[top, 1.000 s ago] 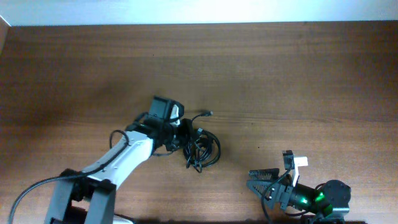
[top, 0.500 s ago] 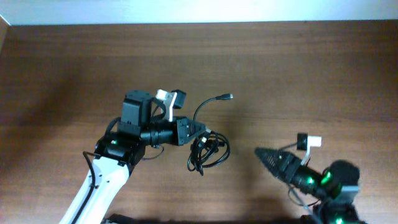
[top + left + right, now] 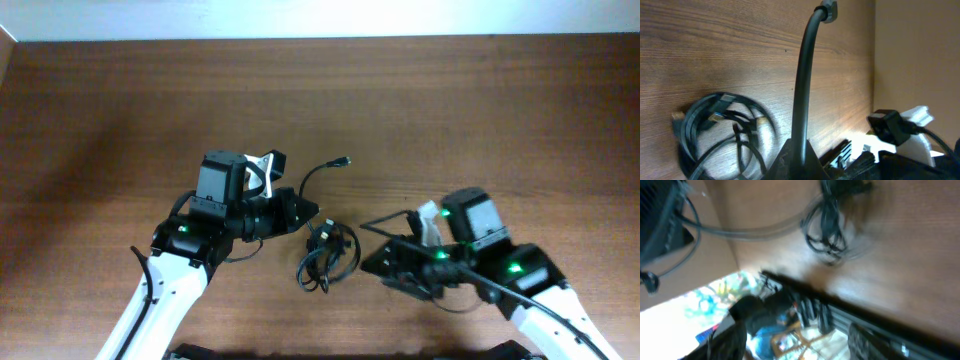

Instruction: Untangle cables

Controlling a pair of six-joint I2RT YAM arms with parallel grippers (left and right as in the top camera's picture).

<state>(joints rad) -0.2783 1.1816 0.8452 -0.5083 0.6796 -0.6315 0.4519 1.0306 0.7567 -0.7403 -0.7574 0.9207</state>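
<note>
Step in hand: pulling one cord free of the tangle
Left pincer (image 3: 312, 211): closed on one cable (image 3: 802, 85), whose free end curves away to a small plug (image 3: 343, 161) on the far side
Cables: the bunch (image 3: 325, 256) hangs as a loose dark coil above the surface (image 3: 450, 110), near the middle, just to the right of the left pincer
Right pincer (image 3: 373, 250): jaws apart with nothing between them, pointing left at the bunch, near it but not touching; its own view is blurred
Next move, as I judge: the right pincer takes one loop of the coil and holds it, while the left draws its cable out
Care: catch only one strand, otherwise the whole coil is dragged along
</note>
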